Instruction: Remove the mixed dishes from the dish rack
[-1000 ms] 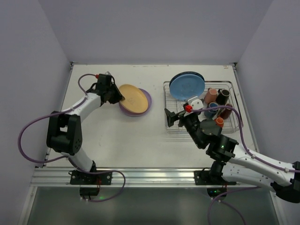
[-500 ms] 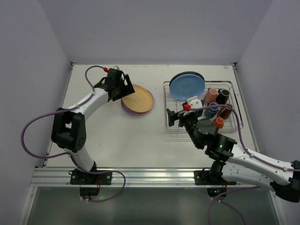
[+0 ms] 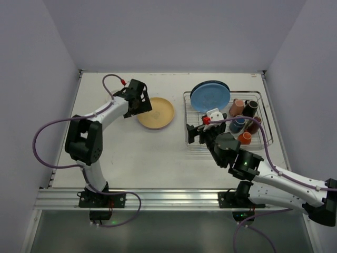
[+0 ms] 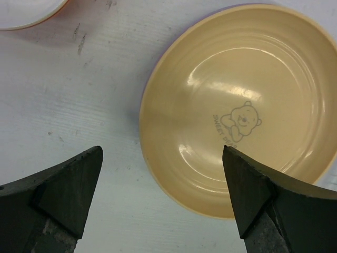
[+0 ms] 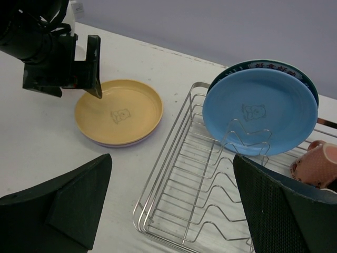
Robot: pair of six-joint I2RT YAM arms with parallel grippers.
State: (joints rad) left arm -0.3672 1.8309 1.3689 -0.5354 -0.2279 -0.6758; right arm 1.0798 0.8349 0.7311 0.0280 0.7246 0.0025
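Observation:
A yellow plate lies flat on a lilac plate on the table, left of the dish rack. My left gripper hangs open over the yellow plate's left rim, touching nothing. In the rack a blue plate stands upright, with a dark-rimmed plate behind it. Several mugs fill the rack's right side. My right gripper is open above the rack's near left corner, empty. A white-inside orange bowl's edge shows beside the plates.
Walls close in the table on the left, back and right. The rack's zigzag dividers in front of the blue plate hold nothing. My left arm's purple cable loops over the table's far left.
My left gripper has opened and let go of the yellow plate, which now lies flat on the lilac one. That gripper has turned a little, nearly in place. The right arm has barely moved.

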